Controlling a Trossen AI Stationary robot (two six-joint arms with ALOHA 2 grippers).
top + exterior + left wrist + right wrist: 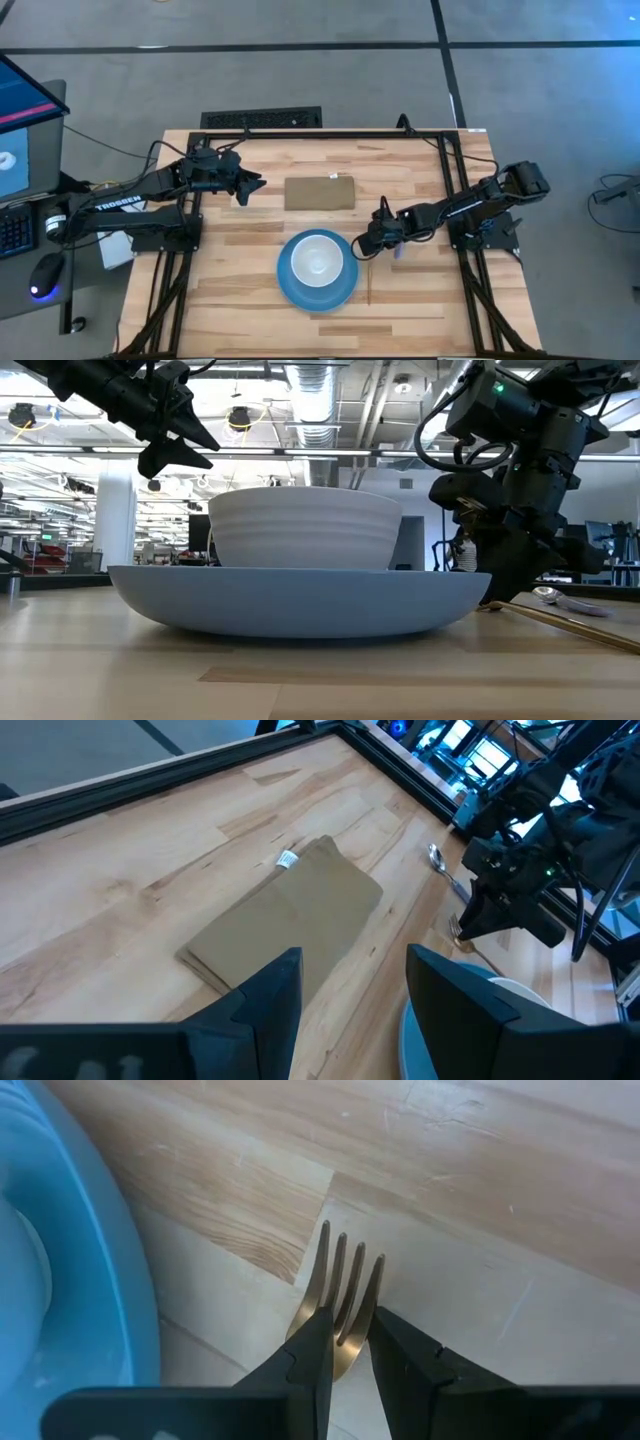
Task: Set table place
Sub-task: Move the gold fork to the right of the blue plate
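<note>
Plate (300, 605) holds bowl (303, 526) | right claw (345, 1355) pinching fork (340, 1285)

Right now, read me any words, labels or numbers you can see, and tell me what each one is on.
"TROSSEN": white letters on the left arm, seen from above.
White tag on the brown napkin: too small to read.
Monitor at the far left: nothing legible.
No other text is readable.

Two dark jointed arms, white "TROSSEN" lettering on the left, black cables, green indicator light.
</note>
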